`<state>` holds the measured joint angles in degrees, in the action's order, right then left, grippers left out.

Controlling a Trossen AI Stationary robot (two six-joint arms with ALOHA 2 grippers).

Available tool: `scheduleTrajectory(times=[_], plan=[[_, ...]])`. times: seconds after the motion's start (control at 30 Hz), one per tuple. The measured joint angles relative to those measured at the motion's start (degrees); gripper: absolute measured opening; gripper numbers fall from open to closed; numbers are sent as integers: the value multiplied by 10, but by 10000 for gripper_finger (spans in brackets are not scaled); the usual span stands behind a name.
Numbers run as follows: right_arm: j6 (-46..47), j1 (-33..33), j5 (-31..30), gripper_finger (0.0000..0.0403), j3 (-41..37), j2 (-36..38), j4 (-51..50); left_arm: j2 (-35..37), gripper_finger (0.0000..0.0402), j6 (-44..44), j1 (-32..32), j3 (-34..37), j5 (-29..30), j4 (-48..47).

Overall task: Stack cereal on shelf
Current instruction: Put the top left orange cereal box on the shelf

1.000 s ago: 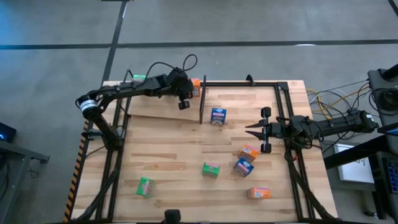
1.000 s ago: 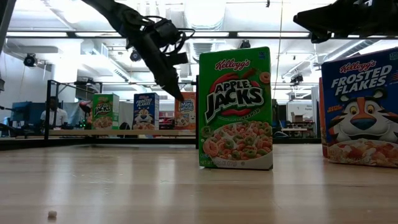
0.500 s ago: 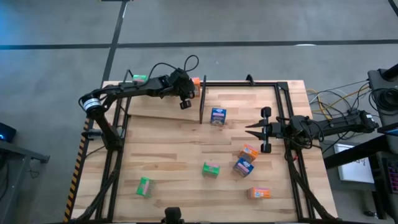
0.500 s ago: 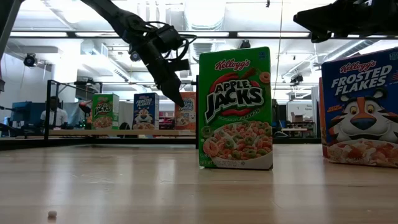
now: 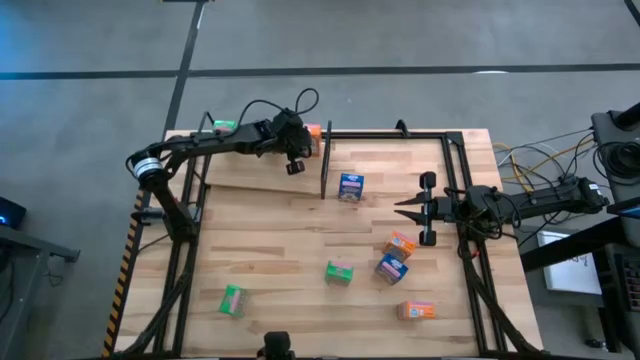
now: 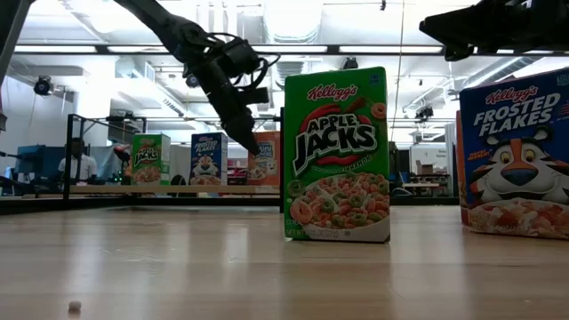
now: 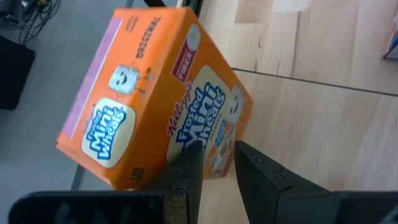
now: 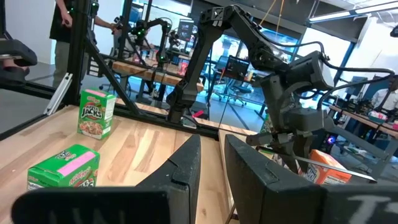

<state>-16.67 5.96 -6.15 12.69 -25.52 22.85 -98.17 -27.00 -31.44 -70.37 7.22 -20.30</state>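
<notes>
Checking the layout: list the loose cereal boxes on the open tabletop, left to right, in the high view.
Green box → green box → blue box → blue box → orange box → orange box.

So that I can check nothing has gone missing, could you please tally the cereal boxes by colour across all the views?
Green boxes: 3
Blue boxes: 3 (one shows only in the low view, on the shelf)
Orange boxes: 3
Total: 9
</notes>
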Motion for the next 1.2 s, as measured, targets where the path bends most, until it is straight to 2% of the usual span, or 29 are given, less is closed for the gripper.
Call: scheduleTrajectory(times=[0.37,0.67,0.9,1.1,1.2], plan=[[0,0,0,63,0,0,0,10,75,19,14,-3,-3,-10],[0,0,0,63,0,0,0,50,75,12,33,-46,-4,-52],[1,0,0,63,0,0,0,75,75,5,23,-64,22,-64],[0,0,0,63,0,0,1,74,75,9,24,-50,-61,-76],[0,0,0,63,0,0,1,67,75,12,24,-33,-64,-68]])
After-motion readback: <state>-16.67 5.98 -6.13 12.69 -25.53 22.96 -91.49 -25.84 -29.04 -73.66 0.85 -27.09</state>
